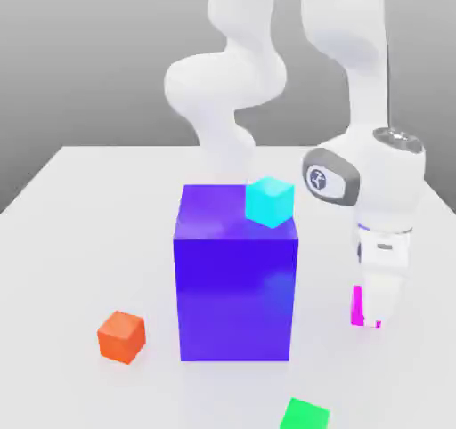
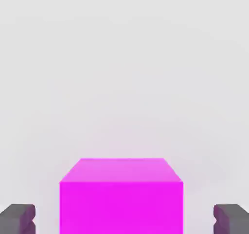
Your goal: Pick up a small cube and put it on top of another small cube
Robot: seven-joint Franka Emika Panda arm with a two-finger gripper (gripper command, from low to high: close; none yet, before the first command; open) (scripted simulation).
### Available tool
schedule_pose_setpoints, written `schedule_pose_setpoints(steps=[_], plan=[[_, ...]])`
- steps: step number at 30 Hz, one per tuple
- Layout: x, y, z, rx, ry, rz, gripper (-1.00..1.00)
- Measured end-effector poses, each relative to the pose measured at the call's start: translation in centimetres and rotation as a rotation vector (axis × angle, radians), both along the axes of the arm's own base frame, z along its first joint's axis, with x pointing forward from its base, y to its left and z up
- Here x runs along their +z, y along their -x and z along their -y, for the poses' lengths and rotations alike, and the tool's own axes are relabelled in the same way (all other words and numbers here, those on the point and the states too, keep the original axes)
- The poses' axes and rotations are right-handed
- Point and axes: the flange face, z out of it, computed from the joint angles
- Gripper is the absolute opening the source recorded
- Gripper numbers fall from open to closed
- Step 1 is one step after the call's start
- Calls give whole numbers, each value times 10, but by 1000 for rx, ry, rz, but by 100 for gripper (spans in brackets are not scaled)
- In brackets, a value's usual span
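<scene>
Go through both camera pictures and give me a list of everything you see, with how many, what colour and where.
Large block: one, blue, standing mid-table.
Cyan cube: one, cyan, on top of the large block, toward its edge on the exterior view's right.
Orange cube: one, orange-red, on the table, on the exterior view's left of the block.
Green cube: one, green, at the exterior view's near edge, partly cut off.
Magenta cube: one, magenta, between the open fingers, with a gap on each side.
Table: one, pale grey, under everything.
Robot arm: one, white, reaching down over the magenta cube.
Fingers: two, dark grey, either side of the magenta cube.
</scene>
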Motion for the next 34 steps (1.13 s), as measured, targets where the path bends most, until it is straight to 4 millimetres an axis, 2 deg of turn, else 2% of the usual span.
schedule_pose_setpoints(steps=[5, 12, 17, 20, 23, 26, 28, 30, 31, 34], plan=[[-1, 0, 0, 0, 1, 0, -100], [56, -2, 1, -3, 2, 0, -100], [75, -79, 27, -105, 3, -4, -100], [85, -129, 50, -158, 2, -5, -100], [97, -177, 84, -215, 1, -5, -100], [110, -221, 126, -271, 0, -3, -100], [95, -233, 137, -284, 0, -2, -100], [68, -235, 140, -287, 0, -1, -100], [56, -235, 141, -288, 0, -2, 100], [56, -235, 141, -288, 0, -2, 100]])
